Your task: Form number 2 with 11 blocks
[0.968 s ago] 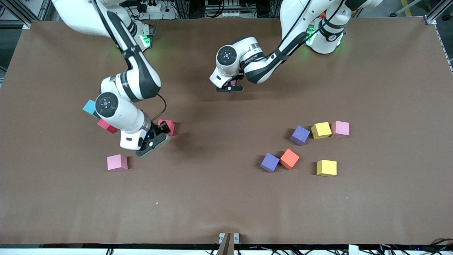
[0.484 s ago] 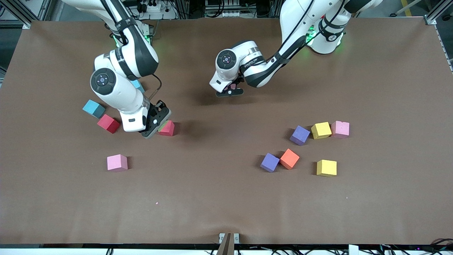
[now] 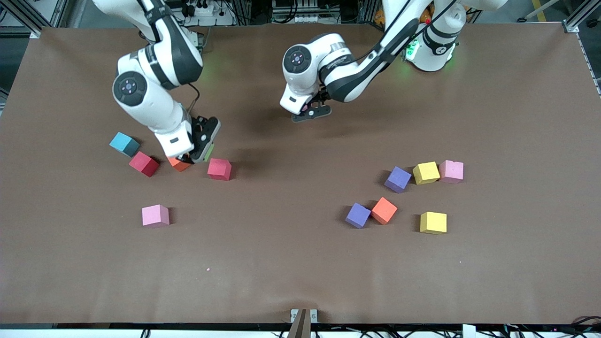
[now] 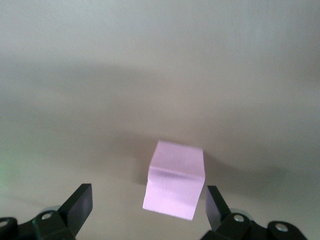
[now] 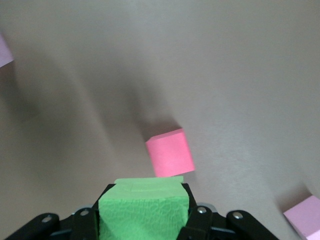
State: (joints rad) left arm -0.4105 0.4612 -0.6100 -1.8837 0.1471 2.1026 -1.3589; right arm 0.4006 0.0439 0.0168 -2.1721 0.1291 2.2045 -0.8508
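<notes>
My right gripper is shut on a green block and hangs over an orange block. A red block lies close by, nearer the front camera, with another red block and a pink block around it. My left gripper stands open just above a pink block that rests on the table between its fingers, mid-table toward the robots' bases. Toward the left arm's end lie two purple blocks, an orange block, two yellow ones and a pink one.
A light-blue cube sits beside the red block at the right arm's end. The brown table stretches bare along the edge nearest the front camera and between the two groups of blocks.
My left gripper opened, let go of the pink block and rose slightly. My right arm carried the green block toward the robots' bases, uncovering the orange block.
</notes>
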